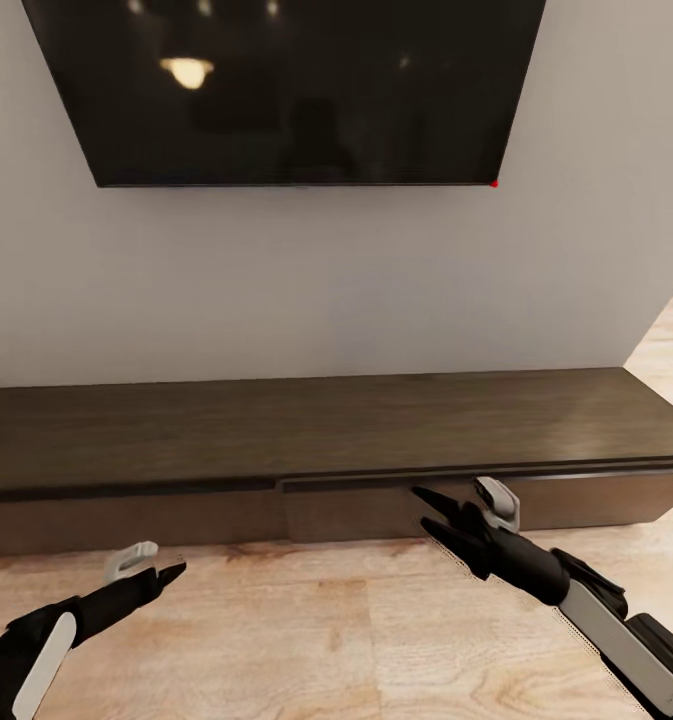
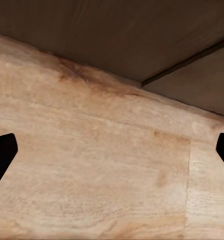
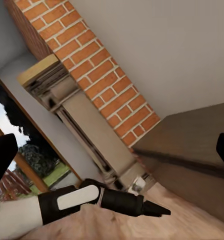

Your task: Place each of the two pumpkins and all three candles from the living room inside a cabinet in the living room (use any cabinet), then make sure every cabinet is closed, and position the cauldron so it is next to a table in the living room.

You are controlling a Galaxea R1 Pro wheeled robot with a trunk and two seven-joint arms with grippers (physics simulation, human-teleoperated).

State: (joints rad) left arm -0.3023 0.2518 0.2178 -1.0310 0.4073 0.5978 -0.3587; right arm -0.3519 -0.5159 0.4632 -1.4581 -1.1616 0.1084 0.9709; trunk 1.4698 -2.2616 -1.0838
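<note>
**Desk:** What is the robot facing here?

**Field:** It is standing before the cabinet [image 1: 336, 440], the long, low dark-brown media unit running along the white wall beneath a wall-mounted television [image 1: 286, 90]. The right-hand drawer front [image 1: 476, 500] is sitting slightly proud of the left one, so it appears not to be fully shut.

**Desk:** And the arms?

**Field:** The right gripper [image 1: 423, 508] is hovering at that right-hand front, just at or beside its face, fingers spread wide and holding nothing; I cannot tell if they are touching the wood. The left gripper [image 1: 166, 572] is hanging low over the plank floor [image 1: 306, 640], near the left front but apart from it. In the left wrist view its fingertips [image 2: 2, 155] are sitting at the picture's two edges, so they are spread wide, and empty.

**Desk:** How far along is the job?

**Field:** Hard to judge. No pumpkins, candles or cauldron are appearing, and the drawers' insides are hidden, so whether anything is stored is unknowable. My reading is that the robot is working the right drawer, opening or closing it. Closing every front and setting the cauldron by a table look to be outstanding.

**Desk:** Anything else?

**Field:** The right wrist camera is catching a brick wall [image 3: 92, 70] and a window [image 3: 22, 170] behind the left arm.
</note>
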